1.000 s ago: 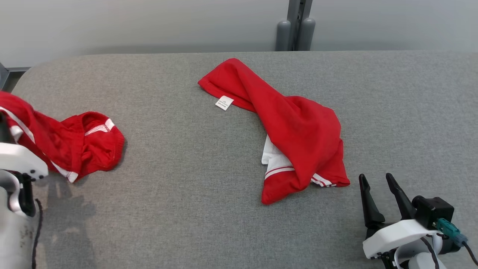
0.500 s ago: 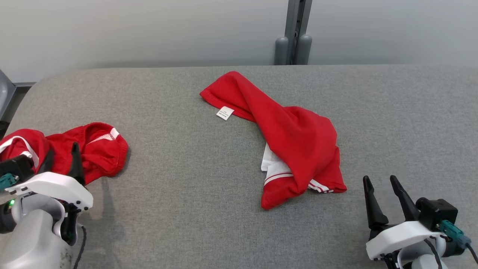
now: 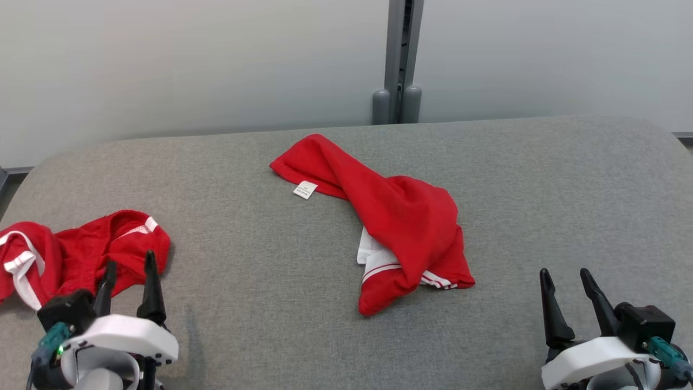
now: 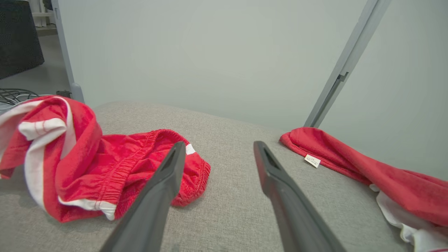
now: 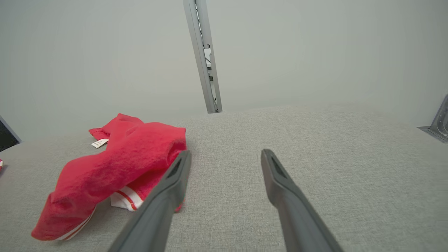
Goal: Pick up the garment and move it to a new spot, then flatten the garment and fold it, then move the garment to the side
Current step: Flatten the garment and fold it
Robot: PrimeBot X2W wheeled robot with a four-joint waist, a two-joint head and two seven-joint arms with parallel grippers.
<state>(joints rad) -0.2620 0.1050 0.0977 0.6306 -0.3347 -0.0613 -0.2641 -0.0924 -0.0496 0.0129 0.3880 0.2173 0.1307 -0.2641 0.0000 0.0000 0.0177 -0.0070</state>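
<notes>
I judge: crumpled red-and-white garment (image 3: 81, 254) parked left | rumpled red cloth (image 3: 400, 222) centre, unfolded, untouched | left pincer (image 3: 130, 261), right pincer (image 3: 564, 273) gaping, empty

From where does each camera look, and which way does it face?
Head view: high on the robot, facing forward and down at the grey table; left gripper and right gripper show at its bottom corners.
Left wrist view: low behind the left gripper's open fingers, facing along the table past the left red garment to the wall.
Right wrist view: low behind the right gripper's open fingers, facing the wall and the metal post.
Shared: both wrist views catch the middle red garment and its label.
</notes>
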